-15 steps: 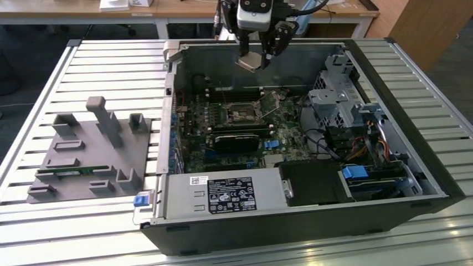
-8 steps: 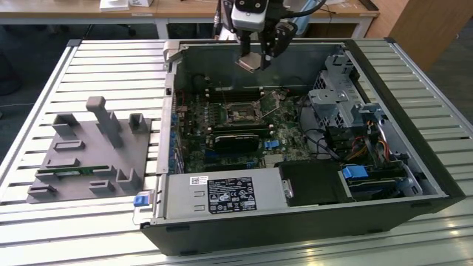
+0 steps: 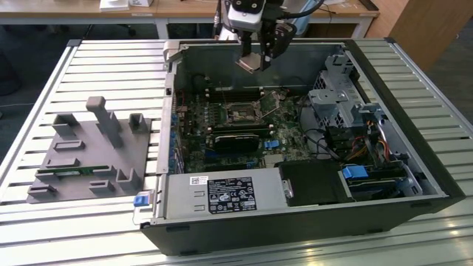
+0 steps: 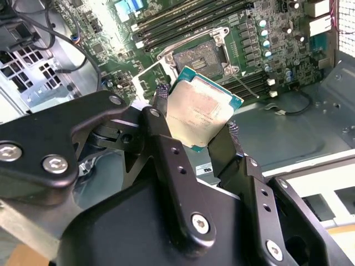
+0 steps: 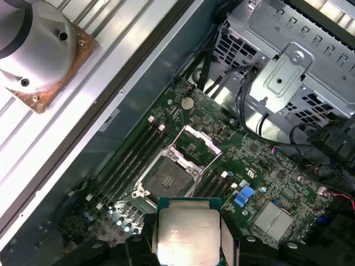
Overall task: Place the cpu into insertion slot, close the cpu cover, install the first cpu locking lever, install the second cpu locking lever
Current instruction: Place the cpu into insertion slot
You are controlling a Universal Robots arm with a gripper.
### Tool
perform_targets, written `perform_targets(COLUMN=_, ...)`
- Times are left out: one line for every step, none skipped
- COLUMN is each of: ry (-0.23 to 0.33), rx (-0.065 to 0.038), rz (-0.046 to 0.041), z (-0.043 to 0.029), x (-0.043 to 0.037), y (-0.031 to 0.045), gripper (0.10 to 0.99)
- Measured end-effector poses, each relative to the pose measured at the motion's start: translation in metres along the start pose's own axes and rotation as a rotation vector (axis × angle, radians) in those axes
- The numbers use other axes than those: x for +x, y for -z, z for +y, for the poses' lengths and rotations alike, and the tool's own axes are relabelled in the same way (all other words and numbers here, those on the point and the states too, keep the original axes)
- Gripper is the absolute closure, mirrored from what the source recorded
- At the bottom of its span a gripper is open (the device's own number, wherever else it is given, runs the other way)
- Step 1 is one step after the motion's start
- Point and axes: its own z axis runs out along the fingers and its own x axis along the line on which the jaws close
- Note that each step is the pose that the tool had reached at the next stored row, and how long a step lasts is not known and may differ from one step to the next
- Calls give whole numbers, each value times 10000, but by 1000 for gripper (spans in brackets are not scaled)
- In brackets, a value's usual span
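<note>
The gripper (image 4: 197, 113) was clenched on the cpu (image 4: 204, 102), its fingers (image 4: 163, 119) pressed against opposite edges. The chip's near edge was hidden behind the gripper body in the second wrist view and cut off at the picture's edge in the first wrist view. In the exterior view the cpu (image 3: 249, 62) hung above the open computer case (image 3: 296, 227), well apart from the insertion slot (image 3: 240, 114). The cpu cover (image 5: 197, 145) stood raised beside the slot (image 5: 166, 177), which was uncovered. The chip partly hid that cover in the second wrist view. Count: one cpu, one slot, one cover, two fingers.
</note>
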Motion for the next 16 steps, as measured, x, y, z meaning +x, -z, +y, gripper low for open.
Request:
perform_targets(ry=-56, rx=-1, rz=-5, z=0, x=0, y=-1, gripper=545)
perform_targets(ry=-111, rx=-2, rz=-10, z=0, x=0, y=-2, gripper=545)
perform_targets(ry=-163, rx=-3, rz=-15, z=0, x=0, y=-3, gripper=545)
perform_targets(ry=-214, rx=-4, rz=-19, z=-1, x=0, y=-4, gripper=545)
perform_targets(ry=-265, rx=-5, rz=-23, z=-1, x=0, y=-5, gripper=545)
perform_targets(ry=-318, rx=-6, rz=-29, z=-1, x=0, y=-5, gripper=545)
perform_targets(ry=-369, rx=-7, rz=-33, z=-1, x=0, y=-6, gripper=545)
perform_targets(ry=-417, rx=-8, rz=-37, z=-1, x=0, y=-7, gripper=545)
perform_targets(ry=-464, rx=-9, rz=-42, z=-1, x=0, y=-8, gripper=545)
perform_targets(ry=-512, rx=-10, rz=-46, z=-1, x=0, y=-9, gripper=545)
perform_targets(ry=-559, rx=-10, rz=-50, z=-1, x=0, y=-9, gripper=545)
perform_targets(ry=-606, rx=-12, rz=-54, z=-1, x=0, y=-11, gripper=545)
perform_targets(ry=-656, rx=-12, rz=-59, z=-1, x=0, y=-11, gripper=545)
perform_targets(ry=-701, rx=-13, rz=-63, z=-1, x=0, y=-12, gripper=545)
perform_targets(ry=-748, rx=-14, rz=-67, z=-1, x=0, y=-13, gripper=545)
perform_targets(ry=-795, rx=-16, rz=-71, z=-1, x=0, y=-13, gripper=545)
